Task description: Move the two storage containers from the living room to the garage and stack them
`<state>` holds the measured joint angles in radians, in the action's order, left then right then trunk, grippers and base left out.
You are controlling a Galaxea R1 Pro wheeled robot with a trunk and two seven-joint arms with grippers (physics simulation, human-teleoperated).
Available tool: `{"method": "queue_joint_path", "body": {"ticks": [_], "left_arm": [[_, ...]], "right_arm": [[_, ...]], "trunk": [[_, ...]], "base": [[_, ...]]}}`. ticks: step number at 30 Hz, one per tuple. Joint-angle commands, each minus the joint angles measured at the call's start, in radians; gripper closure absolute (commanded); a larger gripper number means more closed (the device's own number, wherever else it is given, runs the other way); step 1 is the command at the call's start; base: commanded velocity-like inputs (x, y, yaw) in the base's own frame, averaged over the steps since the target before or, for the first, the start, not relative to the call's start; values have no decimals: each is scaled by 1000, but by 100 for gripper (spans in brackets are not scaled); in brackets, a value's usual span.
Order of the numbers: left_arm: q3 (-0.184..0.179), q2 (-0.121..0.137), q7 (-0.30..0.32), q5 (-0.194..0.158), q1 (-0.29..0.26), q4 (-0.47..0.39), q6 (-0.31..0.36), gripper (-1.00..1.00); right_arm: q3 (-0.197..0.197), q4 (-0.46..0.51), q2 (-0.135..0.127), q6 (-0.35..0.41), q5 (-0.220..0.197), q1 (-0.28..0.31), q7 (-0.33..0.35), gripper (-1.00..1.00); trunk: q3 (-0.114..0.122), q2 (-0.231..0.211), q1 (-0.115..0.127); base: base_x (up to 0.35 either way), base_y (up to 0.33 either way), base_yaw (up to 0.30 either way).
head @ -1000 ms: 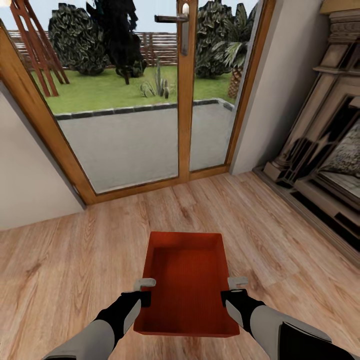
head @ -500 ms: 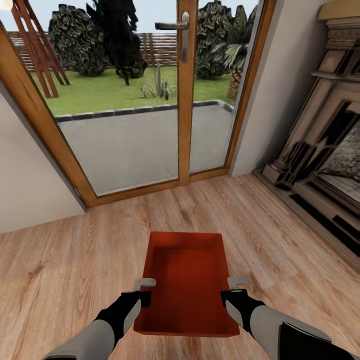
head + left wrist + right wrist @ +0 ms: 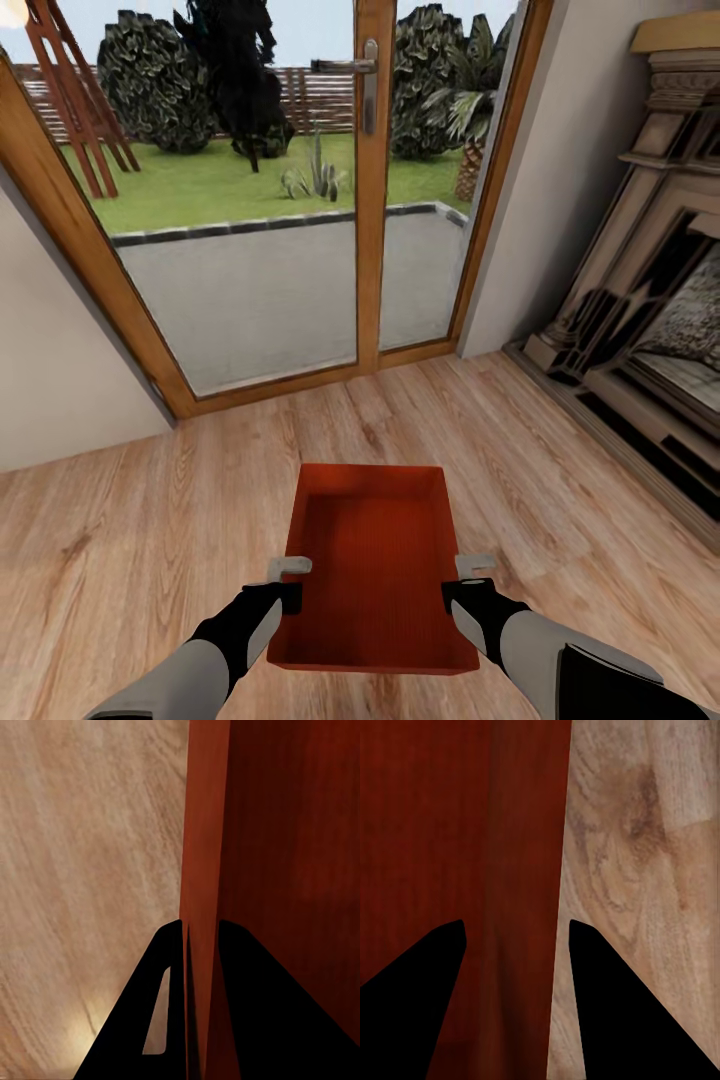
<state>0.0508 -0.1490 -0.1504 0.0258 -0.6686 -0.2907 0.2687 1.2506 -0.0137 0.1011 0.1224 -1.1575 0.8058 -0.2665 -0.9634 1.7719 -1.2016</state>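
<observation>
Now, change: the view has crept upward; container [image 3: 372, 560] unmoved between grippers.
Fingers: left gripper [image 3: 289, 581], right gripper [image 3: 473, 577] clamp its side walls.
Meaning: carrying under way, garage unreached.

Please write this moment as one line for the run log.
place: living room, facing glass doors | held: storage container | left gripper: shut on wall | right gripper: shut on wall

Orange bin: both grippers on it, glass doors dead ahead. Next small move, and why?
Probably turn the base away from the glass doors while holding the grip. The storage container is carried over wood plank floor, its side walls pinched by the left gripper and right gripper; the fireplace stands at the right. Nothing of the garage shows, so the way lies elsewhere.
</observation>
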Motion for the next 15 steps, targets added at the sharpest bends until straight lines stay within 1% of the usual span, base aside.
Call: {"method": "queue_joint_path", "body": {"ticks": [1, 15], "left_arm": [[6, 3, -9, 19, 1, 2, 7, 100], [6, 3, -14, 19, 1, 2, 7, 100]], "right_arm": [[-16, 1, 0, -11, 3, 1, 3, 100], [-16, 1, 0, -10, 3, 1, 3, 100]], "trunk": [[3, -7, 4], [46, -105, 58]], "base": [[0, 0, 0], [0, 0, 0]]}}
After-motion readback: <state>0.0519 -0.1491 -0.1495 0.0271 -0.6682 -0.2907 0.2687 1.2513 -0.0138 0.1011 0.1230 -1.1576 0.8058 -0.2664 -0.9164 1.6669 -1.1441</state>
